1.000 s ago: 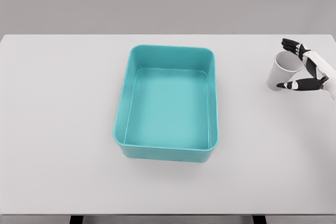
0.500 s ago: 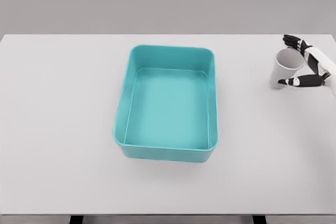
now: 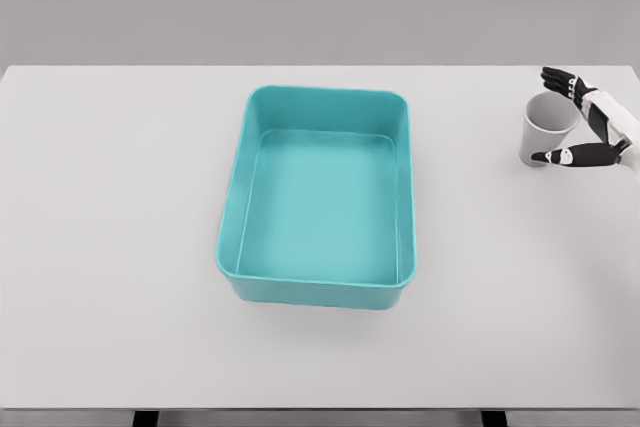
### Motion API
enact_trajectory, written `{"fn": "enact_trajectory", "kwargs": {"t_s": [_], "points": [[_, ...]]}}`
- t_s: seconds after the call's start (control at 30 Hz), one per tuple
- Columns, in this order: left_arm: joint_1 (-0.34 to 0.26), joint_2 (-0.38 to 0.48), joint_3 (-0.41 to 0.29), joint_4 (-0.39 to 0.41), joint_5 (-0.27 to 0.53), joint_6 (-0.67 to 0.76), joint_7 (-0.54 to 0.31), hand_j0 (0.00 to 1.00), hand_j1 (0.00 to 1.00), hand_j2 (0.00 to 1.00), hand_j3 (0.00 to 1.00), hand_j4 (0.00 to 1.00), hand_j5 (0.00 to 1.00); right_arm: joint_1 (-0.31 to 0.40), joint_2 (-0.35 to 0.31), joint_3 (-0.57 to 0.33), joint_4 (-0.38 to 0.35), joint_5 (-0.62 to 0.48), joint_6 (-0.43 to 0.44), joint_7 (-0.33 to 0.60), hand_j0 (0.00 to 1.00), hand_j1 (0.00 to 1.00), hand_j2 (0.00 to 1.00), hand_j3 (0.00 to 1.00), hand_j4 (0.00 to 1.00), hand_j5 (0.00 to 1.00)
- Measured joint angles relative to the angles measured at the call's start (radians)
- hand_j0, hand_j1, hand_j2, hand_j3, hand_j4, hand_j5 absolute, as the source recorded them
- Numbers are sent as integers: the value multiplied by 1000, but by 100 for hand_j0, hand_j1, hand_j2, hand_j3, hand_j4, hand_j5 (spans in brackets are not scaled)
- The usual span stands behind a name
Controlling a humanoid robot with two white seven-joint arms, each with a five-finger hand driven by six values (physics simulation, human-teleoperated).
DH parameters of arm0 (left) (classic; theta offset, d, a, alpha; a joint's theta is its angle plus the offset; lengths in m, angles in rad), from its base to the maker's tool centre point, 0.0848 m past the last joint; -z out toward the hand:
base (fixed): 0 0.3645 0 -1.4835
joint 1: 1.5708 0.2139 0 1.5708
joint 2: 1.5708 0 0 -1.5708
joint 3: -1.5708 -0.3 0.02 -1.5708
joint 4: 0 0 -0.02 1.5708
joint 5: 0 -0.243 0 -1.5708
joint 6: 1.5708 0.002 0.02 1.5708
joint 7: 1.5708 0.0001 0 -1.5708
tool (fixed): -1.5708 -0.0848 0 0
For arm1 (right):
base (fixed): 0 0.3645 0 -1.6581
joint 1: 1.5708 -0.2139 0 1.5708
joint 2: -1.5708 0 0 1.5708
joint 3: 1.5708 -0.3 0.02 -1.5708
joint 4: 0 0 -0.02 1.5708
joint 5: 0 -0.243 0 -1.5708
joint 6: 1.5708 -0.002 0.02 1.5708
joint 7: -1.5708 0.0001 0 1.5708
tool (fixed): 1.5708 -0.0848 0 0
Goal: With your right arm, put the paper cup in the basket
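Paper cup [image 3: 545,128] upright, mouth up

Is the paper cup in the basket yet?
No. The paper cup stands on the table, far right of the basket, between the right hand fingers.

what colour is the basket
Teal, a plain turquoise basket with no pattern, seen clearly in the head view.

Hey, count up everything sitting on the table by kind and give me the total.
White paper cup: 1
Teal rectangular plastic basket: 1
Total: 2 things on the white table. The right hand is around the cup; the basket holds nothing.
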Motion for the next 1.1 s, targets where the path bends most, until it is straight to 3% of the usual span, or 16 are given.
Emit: {"fn": "enact_trajectory", "kwargs": {"t_s": [0.13, 0.23, 0.63, 0.87, 1.1], "points": [[0, 0, 0, 0, 0, 0, 0, 100, 100, 100, 100, 100, 100, 0, 1, -1, 1, -3, 1, -1, 59, 59, 59, 59, 59, 59], [0, 0, 0, 0, 0, 0, 0, 100, 100, 100, 100, 100, 100, 2, 2, -1, 0, -2, 0, 0, 49, 49, 49, 49, 49, 49], [0, 0, 0, 0, 0, 0, 0, 100, 100, 100, 100, 100, 100, -17, -7, -1, -35, -2, -2, 4, 48, 48, 48, 48, 48, 48], [0, 0, 0, 0, 0, 0, 0, 100, 100, 100, 100, 100, 100, -37, -52, -6, -173, -7, -2, 4, 48, 48, 48, 48, 48, 48], [0, 0, 0, 0, 0, 0, 0, 100, 100, 100, 100, 100, 100, -41, -48, -8, -289, -11, -2, 4, 49, 49, 49, 49, 49, 49]]}}
